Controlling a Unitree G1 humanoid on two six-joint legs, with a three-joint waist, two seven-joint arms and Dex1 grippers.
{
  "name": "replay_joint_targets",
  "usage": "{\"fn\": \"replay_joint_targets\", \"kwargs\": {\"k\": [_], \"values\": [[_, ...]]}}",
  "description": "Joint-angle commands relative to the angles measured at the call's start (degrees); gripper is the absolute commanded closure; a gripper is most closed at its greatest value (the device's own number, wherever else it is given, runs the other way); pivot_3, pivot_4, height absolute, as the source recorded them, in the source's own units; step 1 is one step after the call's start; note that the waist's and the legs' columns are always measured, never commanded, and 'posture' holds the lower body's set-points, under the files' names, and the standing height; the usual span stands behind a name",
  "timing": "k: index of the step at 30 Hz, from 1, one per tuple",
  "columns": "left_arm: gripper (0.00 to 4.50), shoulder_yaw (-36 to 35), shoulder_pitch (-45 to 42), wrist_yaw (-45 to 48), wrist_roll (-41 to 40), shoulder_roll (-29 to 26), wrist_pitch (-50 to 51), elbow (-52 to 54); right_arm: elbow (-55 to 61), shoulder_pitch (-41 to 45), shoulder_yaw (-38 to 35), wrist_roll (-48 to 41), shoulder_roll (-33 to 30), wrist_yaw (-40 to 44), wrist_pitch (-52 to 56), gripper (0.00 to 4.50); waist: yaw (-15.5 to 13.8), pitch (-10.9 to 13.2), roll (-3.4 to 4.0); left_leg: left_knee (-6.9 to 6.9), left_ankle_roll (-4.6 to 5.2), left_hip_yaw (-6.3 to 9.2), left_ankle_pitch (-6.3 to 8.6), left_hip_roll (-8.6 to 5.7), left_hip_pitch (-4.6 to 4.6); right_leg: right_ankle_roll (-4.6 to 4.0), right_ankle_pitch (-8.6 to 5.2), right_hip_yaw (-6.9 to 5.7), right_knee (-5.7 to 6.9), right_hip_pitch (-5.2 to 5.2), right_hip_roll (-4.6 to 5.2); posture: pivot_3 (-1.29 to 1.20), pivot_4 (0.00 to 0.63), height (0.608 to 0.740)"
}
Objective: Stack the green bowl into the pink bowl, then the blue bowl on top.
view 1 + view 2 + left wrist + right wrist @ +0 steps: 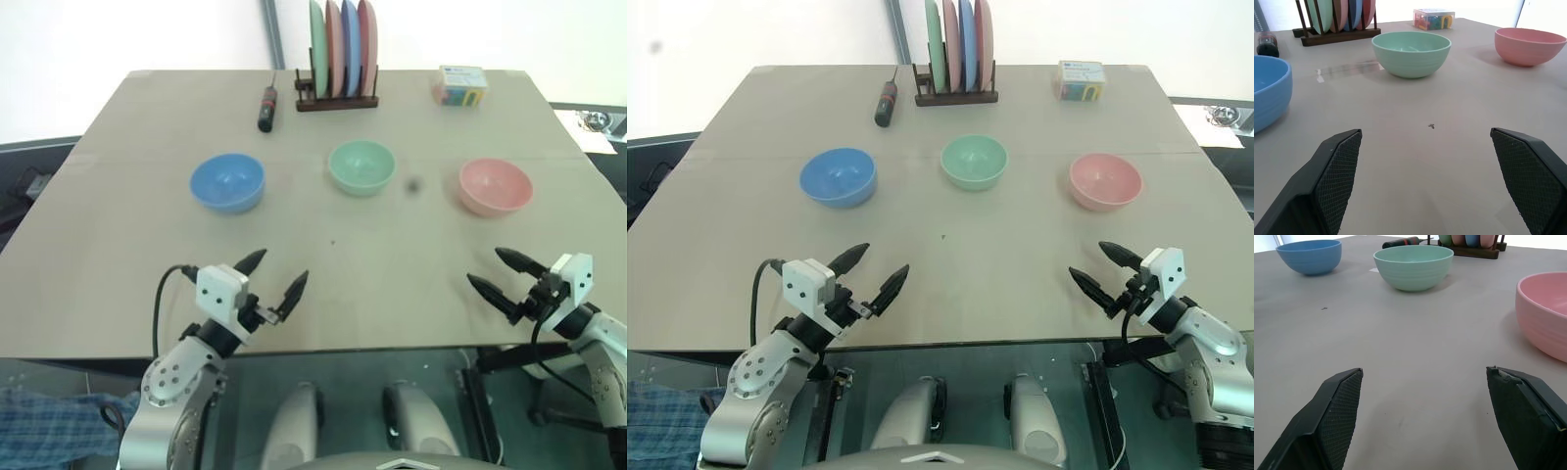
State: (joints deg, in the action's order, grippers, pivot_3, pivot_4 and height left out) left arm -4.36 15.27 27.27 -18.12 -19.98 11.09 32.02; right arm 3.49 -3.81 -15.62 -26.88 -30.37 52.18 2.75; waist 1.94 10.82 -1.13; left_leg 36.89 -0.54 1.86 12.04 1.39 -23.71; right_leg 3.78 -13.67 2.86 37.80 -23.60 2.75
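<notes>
The green bowl [361,166] sits at centre frame, between the blue bowl [227,182] and the pink bowl [495,185]. My left gripper [278,275] and right gripper [495,272] hang wide apart and empty; the left looks nearer it.

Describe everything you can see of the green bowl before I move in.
The green bowl is small, round, pale mint green, and looks like smooth plastic with faint rings around its outer wall. It sits upright and empty on the tan table, middle of the row, between the blue bowl and the pink bowl, apart from both. Nothing touches it but the table.
</notes>
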Motion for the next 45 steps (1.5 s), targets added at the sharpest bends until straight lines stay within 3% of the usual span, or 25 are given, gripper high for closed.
{"fn": "replay_joint_targets", "kwargs": {"k": [1, 4, 8, 12, 20, 30, 33, 38, 41, 43, 45], "values": [[0.0, 0.3, -0.1, 1.2, -0.3, -0.4, -2.0, 0.5, 1.4, 0.3, -0.1, 1.2, -1.2, -1.3, 0.2, 0.27, 0.0, 0.0, 0.0, 0.0, 0.0, 0.0, 0.0, 0.0, 0.0, 0.0, 0.0, 0.0, 0.0, 0.0, 0.0, 0.0, 0.15, 0.74], [0.0, 0.9, -0.3, 3.9, -2.1, -1.1, -2.5, 1.0, 1.7, 2.7, 2.6, 9.5, -4.5, -8.8, 7.1, 0.27, 0.1, 0.0, 0.01, 0.01, 0.0, -0.01, 0.0, 0.0, 0.0, 0.0, 0.0, 0.0, 0.0, 0.0, 0.0, 0.0, 0.15, 0.74], [0.0, 1.2, -1.2, 6.6, -4.8, -1.8, -2.3, 2.0, 2.6, 6.1, 4.3, 13.2, -6.7, -12.3, 10.3, 0.27, 0.0, -0.1, 0.01, 0.06, 0.0, -0.05, 0.0, 0.0, 0.01, -0.01, 0.0, 0.06, 0.04, -0.02, 0.0, 0.0, 0.15, 0.74], [0.0, 1.6, -3.2, 10.1, -9.8, -2.4, -1.5, 3.6, -1.2, 15.8, 7.9, 21.6, -12.0, -14.9, 11.1, 0.27, 0.2, -0.1, 0.04, 0.12, 0.0, -0.1, 0.0, 0.0, -0.01, 0.0, 0.01, 0.1, 0.05, -0.03, -0.01, 0.0, 0.15, 0.74], [0.0, 3.0, -4.6, 10.4, -10.5, -3.0, -0.8, 3.6, -12.5, 33.5, 13.9, 26.3, -15.4, -10.4, 8.3, 0.27, 0.2, -0.1, 0.01, 0.16, 0.01, -0.03, 0.0, -0.01, -0.05, -0.18, 0.11, 0.05, 0.05, 0.0, -0.02, 0.0, 0.15, 0.74], [0.0, 4.6, -6.7, 9.3, -10.1, -2.8, -0.1, 3.1, -39.3, 52.0, 23.0, 30.5, -9.5, -3.4, 10.1, 0.27, 0.3, -0.1, 0.0, 0.18, 0.05, -0.05, 0.03, -0.03, -0.06, -0.23, 0.16, 0.08, 0.04, 0.0, -0.01, 0.0, 0.15, 0.74], [0.0, 4.6, -6.5, 8.9, -10.1, -3.0, 0.0, 3.6, -48.4, 56.5, 24.3, 32.1, -7.5, -3.5, 9.0, 0.87, 0.4, -0.1, 0.01, 0.16, 0.05, -0.05, 0.03, -0.03, -0.04, -0.04, 0.27, 0.08, 0.05, 0.0, -0.01, 0.0, 0.15, 0.74], [0.0, 4.4, -5.4, 8.2, -10.0, -3.2, -0.1, 4.4, -55.0, 60.0, 25.3, 33.9, -6.2, -3.2, 4.6, 2.97, 0.4, -0.1, 0.01, 0.16, 0.05, -0.05, 0.03, -0.03, -0.06, -0.03, 0.28, 0.07, 0.03, 0.0, -0.01, 0.0, 0.15, 0.74], [0.0, 4.5, -4.8, 8.0, -9.9, -3.3, -0.1, 4.9, -55.8, 60.5, 25.2, 33.9, -5.8, -2.5, 3.7, 3.99, 0.4, -0.1, 0.01, 0.16, 0.06, -0.05, 0.03, -0.03, -0.05, -0.03, 0.28, 0.07, 0.03, 0.0, -0.01, 0.0, 0.15, 0.74], [0.0, 4.4, -4.5, 7.9, -9.9, -3.3, -0.2, 4.9, -55.2, 60.2, 25.2, 33.9, -5.7, -2.1, 3.3, 4.39, 0.5, -0.1, 0.02, 0.16, 0.06, -0.05, 0.03, -0.03, -0.04, -0.03, 0.28, 0.08, 0.04, 0.0, -0.01, 0.0, 0.15, 0.74], [0.0, 4.4, -4.3, 7.8, -9.9, -3.4, -0.3, 4.9, -53.6, 59.3, 25.4, 33.7, -5.8, -1.1, 2.7, 4.39, 0.5, -0.1, 0.0, 0.16, 0.06, -0.05, 0.03, -0.02, -0.01, -0.04, 0.28, 0.08, 0.05, 0.01, -0.02, 0.0, 0.15, 0.74]]}}
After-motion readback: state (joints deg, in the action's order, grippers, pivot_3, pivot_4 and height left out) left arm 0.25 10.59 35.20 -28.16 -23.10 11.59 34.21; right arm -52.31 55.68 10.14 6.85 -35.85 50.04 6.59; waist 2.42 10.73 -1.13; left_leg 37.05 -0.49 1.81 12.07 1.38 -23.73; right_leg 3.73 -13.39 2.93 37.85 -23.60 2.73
